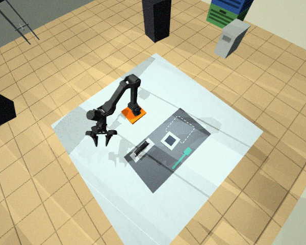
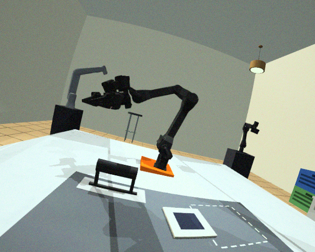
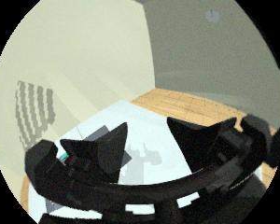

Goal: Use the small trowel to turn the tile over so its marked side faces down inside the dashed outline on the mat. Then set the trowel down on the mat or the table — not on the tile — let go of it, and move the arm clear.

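Zero turns made; whole job left

Marked face upward on the tile (image 1: pixel 170 140) (image 2: pixel 188 221), dark square in plain sight. Lying flat on the mat (image 1: pixel 154 179) (image 2: pixel 43 222) (image 3: pixel 97 133), across the near side of the dashed outline (image 1: pixel 194 128) (image 2: pixel 266 241), mostly outside it. Neither turned nor placed, then.

Trowel (image 1: pixel 187 151) (image 3: pixel 63 157) lying free near the tile, on the mat, apart from it, toward the mat's long edge nearest the arm's base. In plain sight in the exterior view. Teal tool on the other side of the tile, near the mat's edge.

Pincer (image 1: pixel 101 146) (image 2: pixel 82 100) (image 3: pixel 147 122) parted well past halfway, short of full spread, with nothing between the fingers. Up in the air over the surface (image 1: pixel 108 197) (image 2: pixel 30 149) (image 3: pixel 126 112), well apart from the tile, beyond the trowel's side.

Best judged as approach stage, before any tool work. Left to do: take up the trowel, work its blade under the tile, tip it marked side down within the outline, lay the trowel down clear of the tile, let go, back away.
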`<move>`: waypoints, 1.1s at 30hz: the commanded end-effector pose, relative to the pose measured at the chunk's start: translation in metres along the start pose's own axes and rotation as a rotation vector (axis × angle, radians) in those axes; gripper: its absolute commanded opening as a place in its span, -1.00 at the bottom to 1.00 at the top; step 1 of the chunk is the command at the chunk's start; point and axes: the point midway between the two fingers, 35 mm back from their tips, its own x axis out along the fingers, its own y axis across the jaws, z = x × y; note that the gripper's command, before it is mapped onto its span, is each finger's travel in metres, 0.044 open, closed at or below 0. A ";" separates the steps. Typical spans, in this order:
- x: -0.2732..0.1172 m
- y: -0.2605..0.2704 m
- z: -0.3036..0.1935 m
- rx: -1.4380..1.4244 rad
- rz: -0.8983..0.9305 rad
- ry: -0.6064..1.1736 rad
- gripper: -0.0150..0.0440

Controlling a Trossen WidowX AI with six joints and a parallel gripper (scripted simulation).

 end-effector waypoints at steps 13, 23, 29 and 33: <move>0.024 0.082 -0.059 0.457 0.170 0.234 0.53; 0.021 0.135 -0.098 0.728 0.224 0.435 0.53; 0.015 0.164 -0.121 0.878 0.229 0.570 0.53; 0.011 0.182 -0.136 0.972 0.219 0.665 0.53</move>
